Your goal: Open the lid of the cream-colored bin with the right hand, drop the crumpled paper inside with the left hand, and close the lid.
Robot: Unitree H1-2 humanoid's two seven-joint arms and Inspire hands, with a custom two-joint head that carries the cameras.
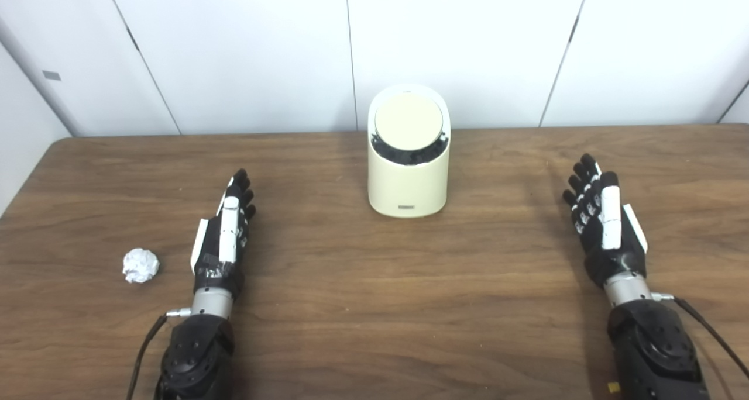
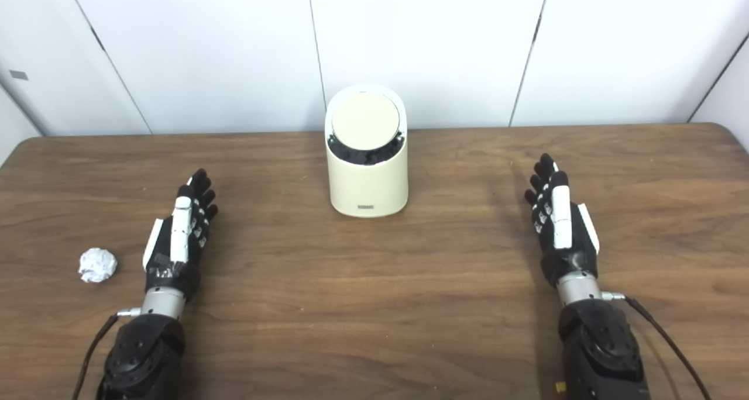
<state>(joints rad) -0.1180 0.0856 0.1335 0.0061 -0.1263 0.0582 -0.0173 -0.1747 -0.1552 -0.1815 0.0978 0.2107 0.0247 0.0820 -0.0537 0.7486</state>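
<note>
A cream-colored bin (image 1: 408,180) stands upright at the back middle of the wooden table (image 1: 374,306). Its round tilted lid (image 1: 408,121) is closed, with a dark ring below it. A white crumpled paper ball (image 1: 140,265) lies on the table at the left. My left hand (image 1: 227,230) rests open and empty just right of the paper, fingers straight and pointing away. My right hand (image 1: 604,216) rests open and empty at the right, well apart from the bin. The same scene shows in the right eye view, with the bin (image 2: 367,172) and the paper (image 2: 98,264).
White wall panels (image 1: 246,49) stand right behind the table's back edge. Black cables (image 1: 711,330) trail from both wrists toward the front edge. The table's left edge lies well away from the paper.
</note>
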